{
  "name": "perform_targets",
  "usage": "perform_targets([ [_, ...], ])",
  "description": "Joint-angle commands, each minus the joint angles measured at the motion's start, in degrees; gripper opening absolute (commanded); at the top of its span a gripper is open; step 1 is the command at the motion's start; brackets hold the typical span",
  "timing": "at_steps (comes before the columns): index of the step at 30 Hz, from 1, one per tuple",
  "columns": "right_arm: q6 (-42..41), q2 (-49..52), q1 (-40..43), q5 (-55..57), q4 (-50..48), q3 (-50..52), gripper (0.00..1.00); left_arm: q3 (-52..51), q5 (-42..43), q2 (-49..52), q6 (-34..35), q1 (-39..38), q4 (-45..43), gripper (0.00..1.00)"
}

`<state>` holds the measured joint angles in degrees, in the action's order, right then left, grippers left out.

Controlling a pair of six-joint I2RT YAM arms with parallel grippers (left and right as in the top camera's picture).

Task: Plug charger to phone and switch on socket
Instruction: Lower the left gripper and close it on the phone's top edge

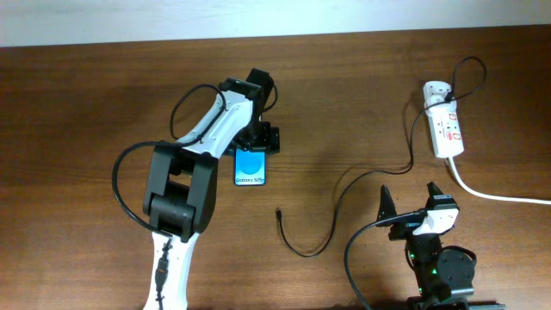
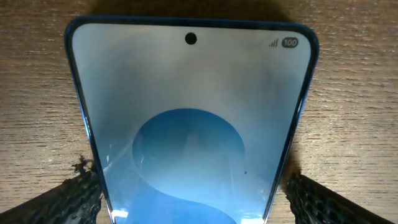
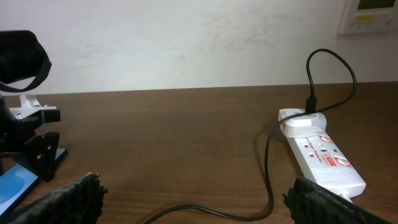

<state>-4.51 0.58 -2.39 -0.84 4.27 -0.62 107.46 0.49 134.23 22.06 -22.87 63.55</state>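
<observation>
Dark brown wood-grain table [image 1: 77, 77] across nearly the whole overhead frame. Behind it in the right wrist view, plain white wall [image 3: 186, 43], faintly scuffed. Beige wall panel [image 3: 370, 15] at upper right, cropped.

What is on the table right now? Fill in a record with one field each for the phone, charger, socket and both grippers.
phone: flat on table, screen up and lit
charger: plug tip loose on table, apart from phone; other end at adapter on socket
socket: on the right arm's side; switch state unreadable
left gripper: fingers flank the phone's edges; grip unclear
right gripper: open, empty
plugged in: no
</observation>
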Motion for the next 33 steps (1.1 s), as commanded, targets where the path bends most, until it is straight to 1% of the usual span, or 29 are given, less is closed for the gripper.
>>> perform_targets([
  [1, -0.2, -0.4, 0.2, 0.7, 0.3, 0.3, 0.98, -2.7, 0.1, 0.9, -1.1, 0.0, -0.8, 0.99],
  [16, -0.2, -0.4, 0.2, 0.7, 0.3, 0.3, 0.98, -2.7, 0.1, 0.9, -1.1, 0.0, -1.2, 0.99],
  [18, -0.2, -0.4, 0.2, 0.7, 0.3, 0.3, 0.98, -2.7, -1.7, 0.9, -1.1, 0.0, -1.1, 0.99],
  [22, -0.2, -0.4, 0.2, 0.7, 0.3, 0.3, 0.98, -2.7, -1.9, 0.9, -1.1, 0.0, -1.0, 0.99],
  [25, -0.2, -0.4, 0.2, 0.7, 0.3, 0.3, 0.99, -2.7, -3.9, 0.9, -1.1, 0.0, -0.9, 0.99],
  [33, -0.2, -0.4, 0.2, 0.7, 0.3, 0.3, 0.98, -2.7, -4.0, 0.9, -1.1, 0.5, -0.9, 0.99],
])
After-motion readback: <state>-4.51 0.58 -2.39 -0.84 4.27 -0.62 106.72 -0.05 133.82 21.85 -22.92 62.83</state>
